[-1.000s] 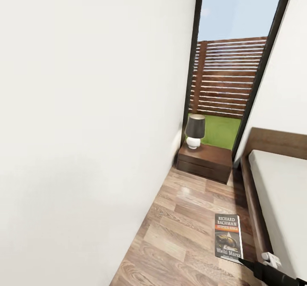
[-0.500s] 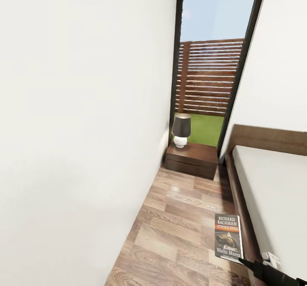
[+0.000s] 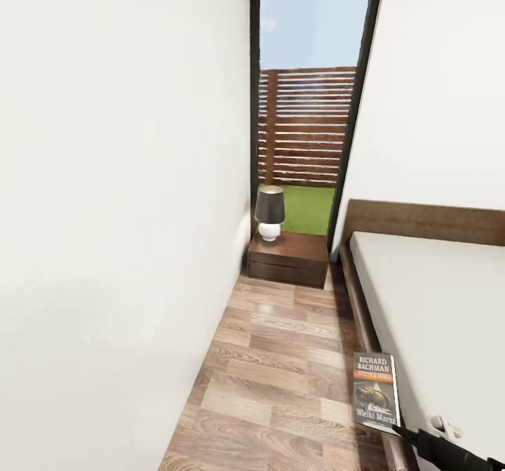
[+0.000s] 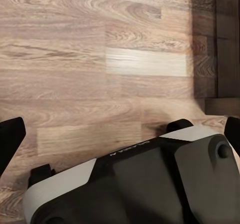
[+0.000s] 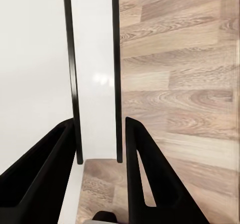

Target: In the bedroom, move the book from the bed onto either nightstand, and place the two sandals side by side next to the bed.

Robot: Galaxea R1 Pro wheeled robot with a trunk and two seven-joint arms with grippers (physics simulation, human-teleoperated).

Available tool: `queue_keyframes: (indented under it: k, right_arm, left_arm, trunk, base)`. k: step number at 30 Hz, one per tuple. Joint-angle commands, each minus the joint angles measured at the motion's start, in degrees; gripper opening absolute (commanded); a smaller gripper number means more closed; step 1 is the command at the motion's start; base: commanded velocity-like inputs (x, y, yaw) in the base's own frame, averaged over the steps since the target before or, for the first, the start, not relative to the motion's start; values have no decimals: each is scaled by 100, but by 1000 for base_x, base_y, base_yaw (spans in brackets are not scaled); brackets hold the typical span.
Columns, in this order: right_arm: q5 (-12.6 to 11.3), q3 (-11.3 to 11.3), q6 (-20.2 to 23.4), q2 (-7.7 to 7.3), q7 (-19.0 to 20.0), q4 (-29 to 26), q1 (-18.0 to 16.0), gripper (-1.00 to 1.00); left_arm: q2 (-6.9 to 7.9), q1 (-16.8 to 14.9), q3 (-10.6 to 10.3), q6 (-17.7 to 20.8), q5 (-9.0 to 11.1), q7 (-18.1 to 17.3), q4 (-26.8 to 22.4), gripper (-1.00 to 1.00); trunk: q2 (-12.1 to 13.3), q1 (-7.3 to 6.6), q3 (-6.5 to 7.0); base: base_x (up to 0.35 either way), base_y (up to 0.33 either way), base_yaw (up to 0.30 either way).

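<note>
The book point(image 3: 375, 389), dark-covered with "RICHARD BACHMAN" and an orange band, hangs upright above the floor beside the bed point(image 3: 435, 309), pinched at its lower corner by my right gripper point(image 3: 403, 431). In the right wrist view the book point(image 5: 95, 83) stands edge-on, white pages between dark covers, with my right gripper point(image 5: 97, 126) shut on it. A dark-brown nightstand point(image 3: 289, 259) sits ahead under the window, at the head of the bed. My left gripper point(image 4: 122, 129) is open above bare floor. The sandals are out of view.
A black-shaded lamp point(image 3: 270, 211) stands on the nightstand's left part. A white wall point(image 3: 119, 211) runs close along the left, leaving a narrow wood-floor aisle point(image 3: 280, 359) between it and the bed. My base point(image 4: 140, 184) sits under the left gripper.
The whole head view has swung, so nightstand, window and bed sit further left in the picture. The book stays at the same spot in my right gripper.
</note>
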Motion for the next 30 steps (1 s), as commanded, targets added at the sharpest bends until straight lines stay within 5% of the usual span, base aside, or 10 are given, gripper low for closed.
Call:
queue_keyframes:
  k: [1,21,30]
  right_arm:
    - [-67,17,21,3,30,19,-14,-100]
    - [-67,17,18,2,30,19,-14,-100]
    - [-67,17,13,8,0,19,-14,-100]
  left_arm:
    - [3,-4,16,-39,-51,-8,3,100]
    - [8,-4,17,-39,-51,-8,3,100]
    - [8,-4,18,-39,-51,-8,3,100]
  trunk:
    - [-14,4,-13]
    - [-14,4,-13]
    - [-14,4,-13]
  base:
    - [0,0,-284]
    - [5,0,-280]
    - [273,0,-53]
